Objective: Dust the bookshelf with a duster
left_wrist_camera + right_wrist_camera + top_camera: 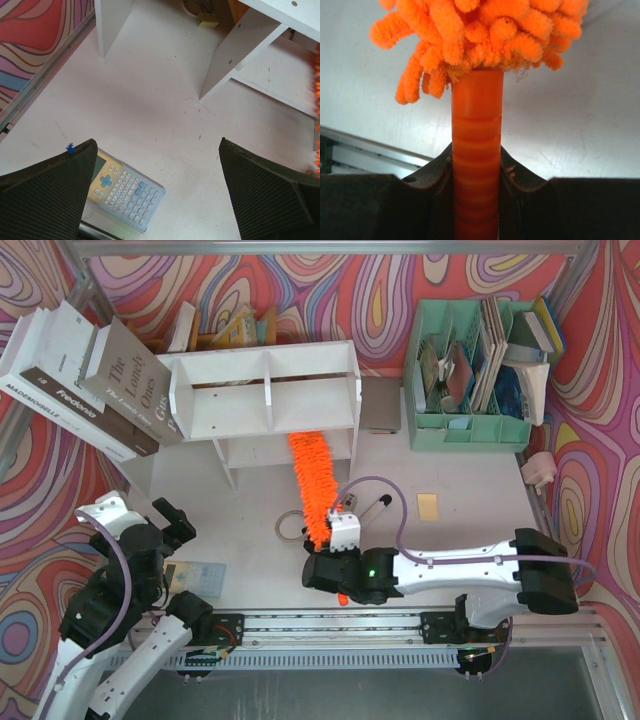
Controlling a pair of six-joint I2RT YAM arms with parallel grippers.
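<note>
The white two-tier bookshelf stands at the back centre of the table, and its legs show in the left wrist view. The fluffy orange duster reaches from the shelf's lower right bay toward me, its far tip under the lower tier. My right gripper is shut on the duster's ribbed orange handle, the fluffy head just beyond the jaws. My left gripper hangs open over the table's near left, nothing between its fingers.
A calculator lies under the left gripper. Large books lean at the back left, more books behind the shelf. A mint green organiser stands back right. A yellow note and a wire ring lie on the table.
</note>
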